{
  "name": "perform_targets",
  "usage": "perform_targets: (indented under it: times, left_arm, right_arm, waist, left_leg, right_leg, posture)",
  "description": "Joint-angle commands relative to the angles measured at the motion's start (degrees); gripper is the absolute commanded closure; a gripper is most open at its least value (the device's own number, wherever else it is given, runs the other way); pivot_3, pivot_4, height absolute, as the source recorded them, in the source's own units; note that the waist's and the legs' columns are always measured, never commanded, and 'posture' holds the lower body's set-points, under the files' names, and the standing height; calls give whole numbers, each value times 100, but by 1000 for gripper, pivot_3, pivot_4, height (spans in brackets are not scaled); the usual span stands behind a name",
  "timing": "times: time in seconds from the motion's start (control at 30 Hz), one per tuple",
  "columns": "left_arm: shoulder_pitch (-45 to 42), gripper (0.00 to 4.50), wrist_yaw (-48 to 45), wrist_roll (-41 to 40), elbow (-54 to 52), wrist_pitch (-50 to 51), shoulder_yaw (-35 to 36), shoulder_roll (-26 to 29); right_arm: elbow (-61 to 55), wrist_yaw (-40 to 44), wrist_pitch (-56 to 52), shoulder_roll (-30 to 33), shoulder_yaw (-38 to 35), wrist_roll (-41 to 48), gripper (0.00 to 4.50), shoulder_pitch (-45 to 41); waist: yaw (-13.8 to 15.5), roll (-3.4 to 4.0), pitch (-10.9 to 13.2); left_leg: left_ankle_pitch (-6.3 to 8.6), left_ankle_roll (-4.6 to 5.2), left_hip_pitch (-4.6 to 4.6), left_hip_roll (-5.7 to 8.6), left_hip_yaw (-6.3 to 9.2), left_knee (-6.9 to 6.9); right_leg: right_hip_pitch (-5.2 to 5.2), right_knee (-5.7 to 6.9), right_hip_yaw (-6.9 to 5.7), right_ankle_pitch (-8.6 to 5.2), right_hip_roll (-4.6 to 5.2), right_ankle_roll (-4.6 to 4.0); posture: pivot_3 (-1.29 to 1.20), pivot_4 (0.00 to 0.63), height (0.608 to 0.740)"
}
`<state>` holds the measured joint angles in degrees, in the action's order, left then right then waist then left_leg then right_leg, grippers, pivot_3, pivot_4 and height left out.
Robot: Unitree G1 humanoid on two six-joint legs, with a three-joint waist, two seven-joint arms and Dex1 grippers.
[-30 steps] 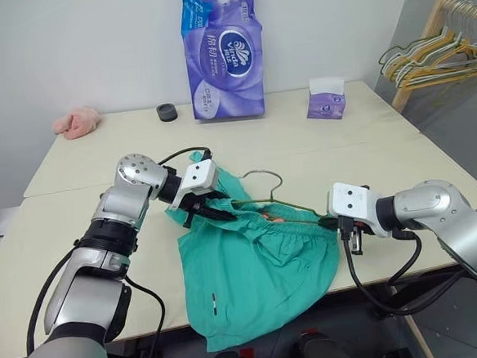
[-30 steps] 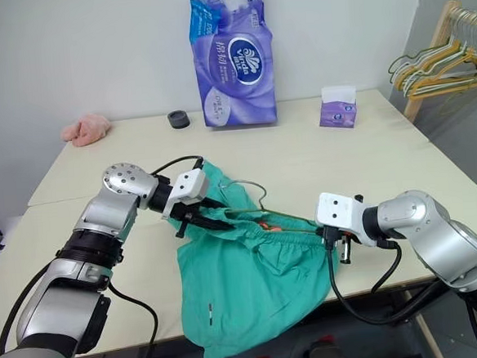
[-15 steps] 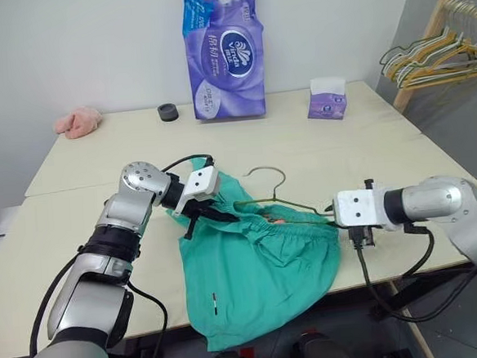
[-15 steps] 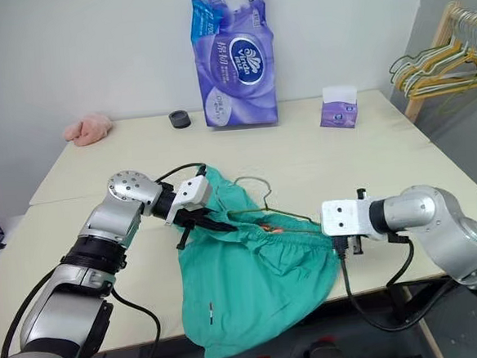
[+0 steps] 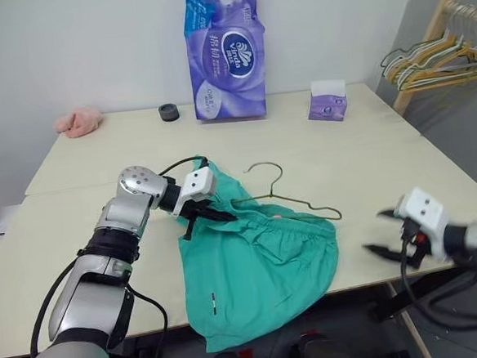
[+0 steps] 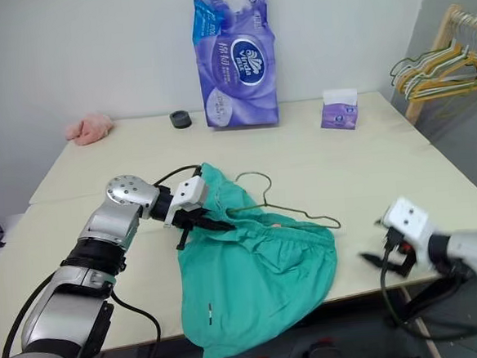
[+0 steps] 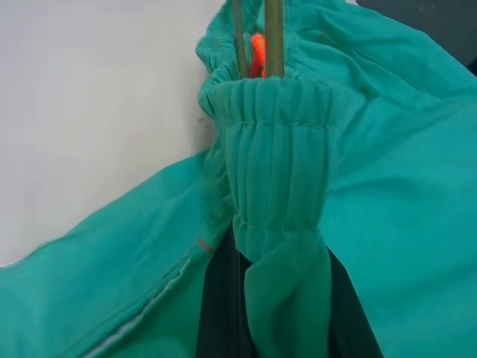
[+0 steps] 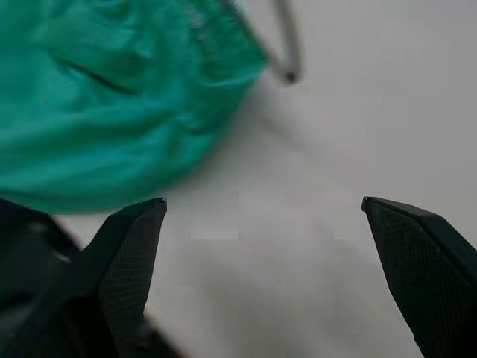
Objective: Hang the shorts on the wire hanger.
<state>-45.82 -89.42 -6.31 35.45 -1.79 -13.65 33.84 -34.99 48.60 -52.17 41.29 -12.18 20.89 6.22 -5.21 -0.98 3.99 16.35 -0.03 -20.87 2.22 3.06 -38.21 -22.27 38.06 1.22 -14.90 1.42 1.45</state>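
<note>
The teal shorts [image 5: 257,264] lie on the table's near edge, one leg hanging over it. The wire hanger [image 5: 285,194] runs inside the gathered waistband, with its hook and right corner sticking out on the table. My left gripper [image 5: 221,216] is shut on the waistband at the shorts' left end; the left wrist view shows the bunched waistband [image 7: 276,149] pinched between the fingers with the wire above it. My right gripper [image 5: 381,233] is open and empty, to the right of the shorts near the table's front right corner. In the right wrist view its fingers [image 8: 134,246] stand wide apart.
A purple tissue pack [image 5: 223,53], a small purple box [image 5: 326,101], a black ring [image 5: 167,112] and a pink cloth [image 5: 78,121] stand along the back of the table. A rack of hangers [image 5: 434,55] is at the far right.
My right gripper let go of the hanger's right corner, opened, and drew back to the right toward the table's corner. The left gripper closed on the waistband.
</note>
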Motion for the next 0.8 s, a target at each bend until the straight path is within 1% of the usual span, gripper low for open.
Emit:
perform_targets:
  times: [0.03, 0.13, 0.23, 0.33, 0.43, 0.53, 0.63, 0.8]
  left_arm:
    - [-204, 4500, 18, -126, -38, -18, 212, 38]
    - [-197, 4500, -4, -169, -107, 92, 249, 44]
    - [-159, 4500, -62, -272, -246, 351, 291, 79]
    - [-152, 4500, -63, -302, -314, 470, 297, 110]
    - [-127, 4500, -33, -287, -420, 536, 287, 184]
    - [-102, 4500, -22, -300, -555, 631, 297, 230]
    - [-65, 4500, -13, -319, -708, 752, 307, 286]
    - [59, 4500, -40, -380, -1055, 990, 306, 389]
  right_arm:
    - [-386, -1027, -684, -972, 14, 373, 8, -264]
    - [-207, -1576, -834, -1551, 208, 308, 8, -488]
    - [27, -1810, -1006, -1779, 295, 384, 8, -665]
    - [142, -1906, -1087, -1825, 357, 471, 8, -749]
    - [512, -1977, -1160, -1835, 545, 446, 8, -878]
    - [656, -2021, -1203, -1793, 601, 473, 587, -954]
    - [672, -2032, -1213, -1725, 688, 505, 1606, -998]
    - [826, -2255, -941, -1550, 824, 234, 3323, -1085]
  waist:
    - [-18, -14, -11]
    - [-15, -7, -9]
    - [0, -8, -9]
    - [20, -9, -10]
    - [10, -10, -11]
    - [10, -9, -10]
    - [10, -9, -10]
    - [14, -9, -10]
  left_leg:
    - [0, 0, 3, 0, 0, 0]
    - [0, 0, 3, 0, 4, 3]
    - [1, -1, -2, 5, 4, 3]
    - [1, 0, -4, 6, 7, 4]
    - [0, 0, -2, 6, 6, 3]
    - [0, 0, -2, 6, 6, 4]
    - [0, 0, -2, 6, 6, 5]
    - [0, 0, -2, 5, 7, 5]
  right_leg:
    - [2, -1, 0, 0, 0, 1]
    - [0, -2, -4, 0, 0, 1]
    - [-3, -5, -3, 0, 4, 1]
    - [-3, -6, -7, 0, 5, 1]
    - [-2, -4, -8, 0, 5, 1]
    - [-2, -3, -8, 0, 4, 1]
    - [-3, -4, -7, 0, 4, 1]
    - [-2, -4, -9, 0, 4, 1]
  posture:
    - [-191, 37, 740]
    - [-181, 39, 740]
    - [-181, 39, 740]
    - [-174, 36, 740]
    - [-163, 33, 740]
    - [-156, 32, 740]
    - [-154, 33, 740]
    - [-151, 33, 740]
